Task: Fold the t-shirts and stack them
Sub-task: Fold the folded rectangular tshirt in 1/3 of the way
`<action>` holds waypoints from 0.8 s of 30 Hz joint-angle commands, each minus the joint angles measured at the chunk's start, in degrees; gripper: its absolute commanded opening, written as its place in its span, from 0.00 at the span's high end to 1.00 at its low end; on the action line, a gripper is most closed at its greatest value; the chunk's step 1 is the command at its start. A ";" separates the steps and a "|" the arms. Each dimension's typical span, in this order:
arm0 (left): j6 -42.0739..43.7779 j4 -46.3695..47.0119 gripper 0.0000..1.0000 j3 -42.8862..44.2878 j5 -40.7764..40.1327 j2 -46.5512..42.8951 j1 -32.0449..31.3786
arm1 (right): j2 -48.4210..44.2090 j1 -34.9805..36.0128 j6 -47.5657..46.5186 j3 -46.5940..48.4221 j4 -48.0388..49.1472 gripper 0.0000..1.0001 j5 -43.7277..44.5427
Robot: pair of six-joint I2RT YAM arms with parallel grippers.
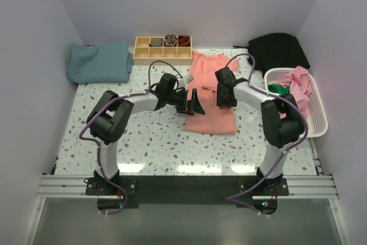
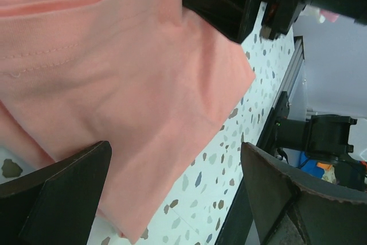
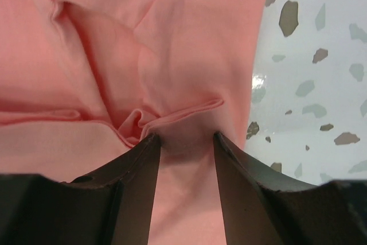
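A pink t-shirt (image 1: pixel 211 98) lies partly folded in the middle of the table. My left gripper (image 1: pixel 192 105) is at its left edge with the jaws wide open. In the left wrist view the left gripper (image 2: pixel 175 148) straddles a corner of the shirt (image 2: pixel 114 73) without gripping it. My right gripper (image 1: pixel 225 94) is on the shirt's right part. In the right wrist view the right gripper (image 3: pixel 186 137) has its jaws narrowed, pressing into bunched pink cloth (image 3: pixel 143 55) with a fold lying between them. A folded teal t-shirt (image 1: pixel 98 62) lies at the back left.
A wooden compartment tray (image 1: pixel 162 50) stands at the back centre. A black garment (image 1: pixel 278 50) lies at the back right. A white basket (image 1: pixel 317 120) at the right edge holds pink and green clothes. Walls close in the left, back and right sides.
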 commanded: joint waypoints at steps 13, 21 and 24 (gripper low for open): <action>4.97 -2.75 0.00 -9.41 -8.29 -2.86 0.04 | 1.12 -4.74 -1.79 4.59 1.50 0.53 14.22; 4.97 -1.95 0.00 -11.44 -14.15 -13.56 0.04 | -9.86 -6.06 -1.62 -0.86 0.10 0.42 5.63; 5.06 -4.06 0.00 -12.23 -18.56 -17.35 0.22 | -13.03 -6.15 -1.10 -3.06 -2.44 0.38 -3.07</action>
